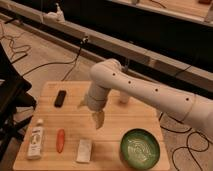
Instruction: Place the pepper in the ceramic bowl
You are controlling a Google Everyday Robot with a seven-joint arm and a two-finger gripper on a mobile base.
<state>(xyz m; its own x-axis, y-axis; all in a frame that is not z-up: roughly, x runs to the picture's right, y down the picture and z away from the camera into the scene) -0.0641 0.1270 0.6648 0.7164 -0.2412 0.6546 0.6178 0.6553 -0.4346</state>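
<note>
The pepper [60,140] is a slender orange-red item lying on the wooden table [70,120] near its front left. The ceramic bowl [140,148] is dark green with pale streaks inside and sits at the table's front right. My gripper [98,120] hangs from the white arm [145,90] above the middle of the table, to the right of the pepper and to the left of the bowl. It holds nothing that I can see.
A white tube with a dark label [35,139] lies left of the pepper. A pale flat block [84,150] lies right of it. A black oblong object [60,98] lies at the back left. A small white cup [124,98] stands behind the arm. Cables run over the floor.
</note>
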